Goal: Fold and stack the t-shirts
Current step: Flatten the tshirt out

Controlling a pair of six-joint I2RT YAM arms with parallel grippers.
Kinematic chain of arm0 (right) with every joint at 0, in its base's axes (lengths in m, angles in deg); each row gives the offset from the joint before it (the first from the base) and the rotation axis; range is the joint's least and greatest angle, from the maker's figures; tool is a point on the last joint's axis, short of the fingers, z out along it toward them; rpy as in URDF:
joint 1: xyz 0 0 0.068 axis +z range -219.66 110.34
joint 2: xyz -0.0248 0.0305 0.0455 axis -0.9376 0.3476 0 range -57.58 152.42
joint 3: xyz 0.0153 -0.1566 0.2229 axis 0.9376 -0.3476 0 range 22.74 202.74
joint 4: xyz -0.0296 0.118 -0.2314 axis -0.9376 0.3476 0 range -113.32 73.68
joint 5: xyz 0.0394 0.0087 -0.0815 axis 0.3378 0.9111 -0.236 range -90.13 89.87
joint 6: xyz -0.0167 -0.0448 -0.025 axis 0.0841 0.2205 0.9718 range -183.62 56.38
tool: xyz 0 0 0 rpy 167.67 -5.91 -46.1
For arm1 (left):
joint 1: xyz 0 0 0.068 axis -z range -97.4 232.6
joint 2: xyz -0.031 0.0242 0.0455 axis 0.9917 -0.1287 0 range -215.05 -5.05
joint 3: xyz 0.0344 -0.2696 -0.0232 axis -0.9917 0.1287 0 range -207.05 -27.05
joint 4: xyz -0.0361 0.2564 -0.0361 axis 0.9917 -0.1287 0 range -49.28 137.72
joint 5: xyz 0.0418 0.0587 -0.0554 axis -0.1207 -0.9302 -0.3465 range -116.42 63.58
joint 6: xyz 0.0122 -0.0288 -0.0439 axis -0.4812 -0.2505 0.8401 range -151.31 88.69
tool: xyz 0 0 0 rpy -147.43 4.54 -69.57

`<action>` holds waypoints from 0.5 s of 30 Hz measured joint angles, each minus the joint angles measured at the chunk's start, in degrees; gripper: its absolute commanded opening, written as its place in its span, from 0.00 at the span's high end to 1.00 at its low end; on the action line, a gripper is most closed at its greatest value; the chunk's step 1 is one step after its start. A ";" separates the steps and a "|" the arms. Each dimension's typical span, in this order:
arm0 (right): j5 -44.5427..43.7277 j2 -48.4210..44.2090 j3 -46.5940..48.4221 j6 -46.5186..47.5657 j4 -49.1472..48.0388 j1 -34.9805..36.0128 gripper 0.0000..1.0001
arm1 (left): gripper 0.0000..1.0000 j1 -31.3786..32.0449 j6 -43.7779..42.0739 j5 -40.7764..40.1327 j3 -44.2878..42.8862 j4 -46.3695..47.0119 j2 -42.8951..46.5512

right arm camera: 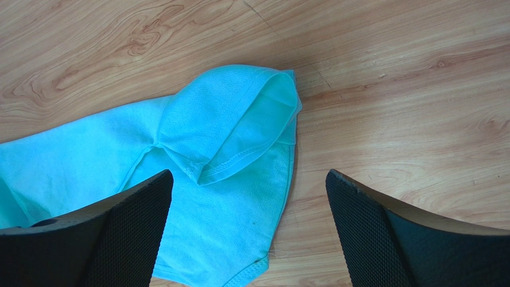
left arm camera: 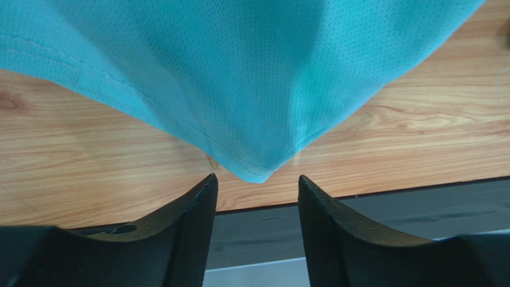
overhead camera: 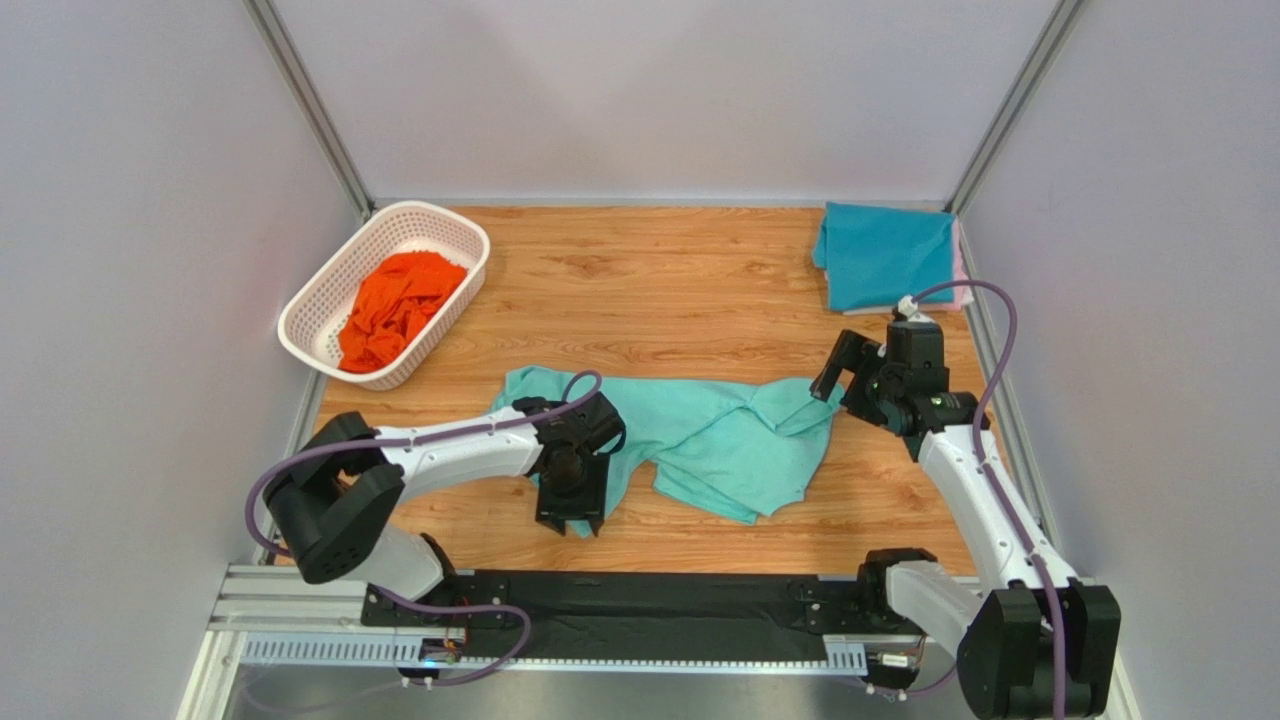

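A mint-green t-shirt (overhead camera: 706, 432) lies crumpled and spread across the middle of the wooden table. My left gripper (overhead camera: 570, 518) is at its near left edge. In the left wrist view a hemmed corner of the shirt (left arm camera: 256, 170) hangs just beyond the left gripper (left arm camera: 257, 182), whose jaws stand apart with nothing clamped. My right gripper (overhead camera: 834, 372) hovers wide open over the shirt's right end, above a folded-over sleeve (right arm camera: 230, 113). A folded teal t-shirt (overhead camera: 887, 252) lies at the back right on a pink one (overhead camera: 963, 297). An orange t-shirt (overhead camera: 394, 308) sits bunched in the basket.
The white perforated basket (overhead camera: 451, 228) stands at the back left, tilted along the left wall. Grey walls close in the table (overhead camera: 661, 278) on three sides. A black strip and metal rail (overhead camera: 631, 600) run along the near edge between the arm bases.
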State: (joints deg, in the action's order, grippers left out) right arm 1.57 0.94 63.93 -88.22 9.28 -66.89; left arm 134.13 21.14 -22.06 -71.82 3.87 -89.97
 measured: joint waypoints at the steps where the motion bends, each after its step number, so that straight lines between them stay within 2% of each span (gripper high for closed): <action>1: 0.00 0.00 0.00 0.00 0.02 0.00 0.00 | 0.42 0.00 -0.02 0.00 -0.09 0.11 -0.81; 3: -0.15 -0.02 -0.02 -0.02 0.02 0.00 0.00 | 0.46 -0.04 0.02 0.15 -0.50 -0.11 -2.01; 8: -0.17 -0.02 -0.02 0.00 0.04 0.00 0.00 | 0.69 -0.02 0.24 0.04 -1.57 -1.05 -3.80; 9: -0.17 -0.02 -0.02 0.02 0.04 0.00 0.00 | 0.77 -0.02 0.24 0.11 -1.86 -1.27 -4.26; 10: -0.15 -0.02 -0.02 0.04 0.02 0.00 0.00 | 0.93 -0.04 0.28 0.31 -2.16 -1.42 -4.70; 11: -0.13 -0.02 -0.02 0.09 0.02 0.00 0.00 | 1.00 -0.15 0.55 0.66 -2.40 -1.36 -5.09; 15: -0.11 0.07 -0.02 0.24 0.02 0.00 0.01 | 1.00 -1.73 0.15 3.19 -2.32 -0.35 -5.60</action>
State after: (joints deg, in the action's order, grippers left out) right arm 1.46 1.00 63.91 -87.98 9.30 -66.89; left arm 132.41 21.29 -18.87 -74.14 3.52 -95.57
